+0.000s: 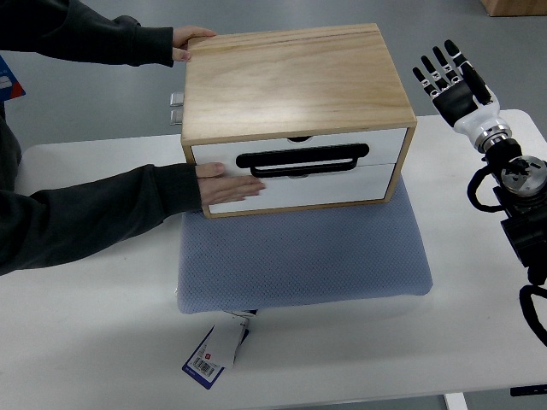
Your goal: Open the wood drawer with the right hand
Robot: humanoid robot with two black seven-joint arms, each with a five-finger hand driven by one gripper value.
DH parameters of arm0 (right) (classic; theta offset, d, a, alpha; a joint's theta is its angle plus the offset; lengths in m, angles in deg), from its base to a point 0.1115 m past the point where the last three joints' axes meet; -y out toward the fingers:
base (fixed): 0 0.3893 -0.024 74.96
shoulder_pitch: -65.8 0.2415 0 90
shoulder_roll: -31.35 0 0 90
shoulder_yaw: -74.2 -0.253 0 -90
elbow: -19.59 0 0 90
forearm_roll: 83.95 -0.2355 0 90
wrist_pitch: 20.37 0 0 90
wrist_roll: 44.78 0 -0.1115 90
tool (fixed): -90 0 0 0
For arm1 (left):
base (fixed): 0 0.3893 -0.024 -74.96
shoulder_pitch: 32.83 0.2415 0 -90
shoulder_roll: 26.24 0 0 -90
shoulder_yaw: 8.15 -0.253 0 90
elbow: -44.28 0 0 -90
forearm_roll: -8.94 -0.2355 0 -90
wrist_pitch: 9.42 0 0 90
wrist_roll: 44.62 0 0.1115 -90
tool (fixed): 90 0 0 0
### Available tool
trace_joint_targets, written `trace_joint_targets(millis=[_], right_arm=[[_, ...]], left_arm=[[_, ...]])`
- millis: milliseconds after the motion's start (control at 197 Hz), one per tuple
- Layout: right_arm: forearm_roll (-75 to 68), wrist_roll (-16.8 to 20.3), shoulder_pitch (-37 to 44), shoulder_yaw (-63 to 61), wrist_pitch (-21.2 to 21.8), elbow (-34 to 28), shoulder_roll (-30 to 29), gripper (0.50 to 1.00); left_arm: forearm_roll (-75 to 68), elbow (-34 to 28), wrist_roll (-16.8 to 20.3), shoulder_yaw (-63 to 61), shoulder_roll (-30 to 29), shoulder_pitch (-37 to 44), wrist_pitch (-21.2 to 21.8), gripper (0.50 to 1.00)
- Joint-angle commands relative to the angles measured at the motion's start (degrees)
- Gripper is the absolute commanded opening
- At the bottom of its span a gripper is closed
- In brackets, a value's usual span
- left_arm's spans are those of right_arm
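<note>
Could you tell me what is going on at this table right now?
A person is steadying the wooden drawer box, which sits on a grey cushion on the white table. One of the person's hands lies flat on the white lower drawer front; the other hand holds the box's back corner. The robot's right hand hangs off to the right of the box with fingers spread, touching nothing. Both drawers look closed, and the black handle is untouched.

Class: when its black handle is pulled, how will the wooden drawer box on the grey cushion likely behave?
The wooden drawer box would probably slide or rock: it rests on a soft grey cushion. A person's hands brace it, suggesting it's light. The rigid black handle shouldn't flex.
</note>
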Motion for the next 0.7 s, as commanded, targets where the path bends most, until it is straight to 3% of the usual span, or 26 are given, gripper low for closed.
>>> trace_joint_targets(millis=[0, 356, 696], right_arm=[[0.1, 0.0, 0.0, 0.0, 0.0, 0.0, 0.0, 0.944], [0.4, 0.1, 2.5, 0.3, 0.0, -0.1, 1.4, 0.944], [12.2, 1.1, 19.4, 24.3, 0.1, -2.8, 15.9, 0.944]], left_arm=[[0.0, -0.1, 0.0, -0.1, 0.0, 0.0, 0.0, 1.0], [0.0, 0.0, 0.0, 0.0, 0.0, 0.0, 0.1, 1.0], [0.0, 1.6, 0.0, -0.1, 0.0, -0.1, 0.0, 1.0]])
